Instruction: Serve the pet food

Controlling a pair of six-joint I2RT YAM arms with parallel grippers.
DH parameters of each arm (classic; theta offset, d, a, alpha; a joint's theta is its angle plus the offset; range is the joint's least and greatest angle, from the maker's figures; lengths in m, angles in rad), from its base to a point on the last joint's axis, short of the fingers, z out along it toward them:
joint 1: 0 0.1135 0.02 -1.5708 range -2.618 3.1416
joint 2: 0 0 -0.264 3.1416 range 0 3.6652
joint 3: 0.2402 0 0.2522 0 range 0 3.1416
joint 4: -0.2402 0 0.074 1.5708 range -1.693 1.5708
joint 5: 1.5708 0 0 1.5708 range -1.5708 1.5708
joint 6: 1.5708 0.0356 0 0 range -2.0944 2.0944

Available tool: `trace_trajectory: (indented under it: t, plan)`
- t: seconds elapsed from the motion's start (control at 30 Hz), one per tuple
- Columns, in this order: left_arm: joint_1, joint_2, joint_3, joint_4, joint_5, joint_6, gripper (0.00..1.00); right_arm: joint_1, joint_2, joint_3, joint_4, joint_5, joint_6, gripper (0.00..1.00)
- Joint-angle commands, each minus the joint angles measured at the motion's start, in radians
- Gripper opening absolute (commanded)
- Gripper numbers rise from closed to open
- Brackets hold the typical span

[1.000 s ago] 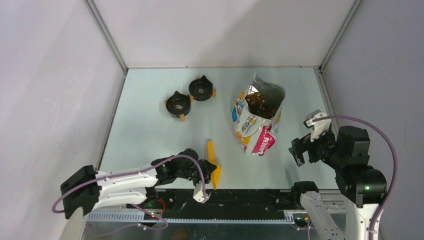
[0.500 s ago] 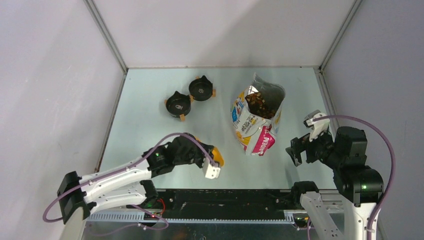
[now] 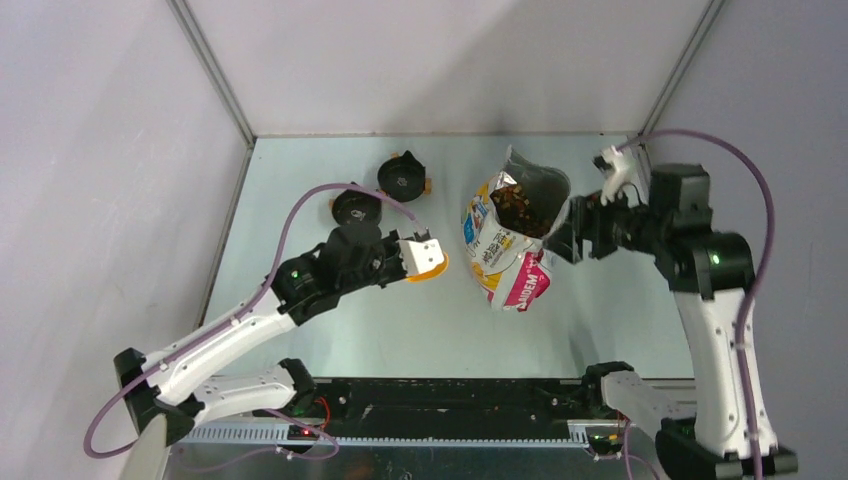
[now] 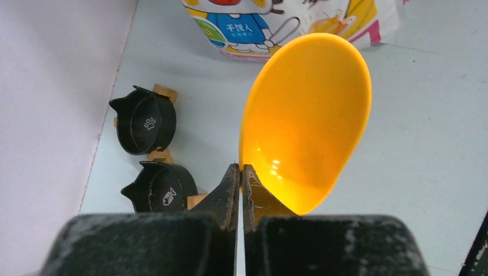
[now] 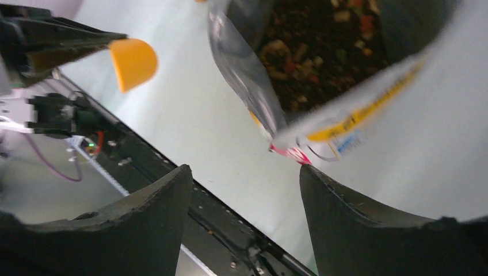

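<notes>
- Pet food [image 3: 520, 205] lies as a brown heap inside the open bag [image 3: 510, 260]. None of it is in the two black bowls [image 3: 403, 180], which stand side by side at the left of the table [image 3: 300, 300].
- Left gripper [image 4: 240, 172], just right of the bowls, is pinched tight on the handle of the orange scoop [image 4: 308, 121]. The scoop is empty, with its hollow facing up and its tip toward the bag.
- The bag stands propped with its mouth open. To fill well, the scoop should probably go in over the near lip, slide under the kibble and come up level, so nothing spills on the way to the bowls.
- Right gripper [image 5: 243, 172], at the bag's right edge, has its jaws apart with nothing between them. Closing on the rim would likely steady the bag against the scoop's push, provided it does not fold the mouth shut.
</notes>
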Motion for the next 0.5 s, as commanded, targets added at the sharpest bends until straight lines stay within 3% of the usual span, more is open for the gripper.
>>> trace_trajectory:
  t: [0.0,0.17,0.33,0.47]
  plan:
    - [0.021,0.079,0.160,-0.036,-0.023,-0.002,0.00,0.107,0.134,0.140,0.111,-0.076,0.145,0.70]
    - [0.023,0.170,0.355,-0.179,0.044,0.051,0.00,0.183,0.244,0.216,0.163,-0.143,0.204,0.69]
    - [0.023,0.188,0.435,-0.254,0.028,0.117,0.00,0.267,0.266,0.211,0.167,-0.133,0.185,0.68]
    - [0.023,0.282,0.573,-0.360,-0.008,0.051,0.00,0.338,0.321,0.259,0.174,-0.078,0.185,0.69]
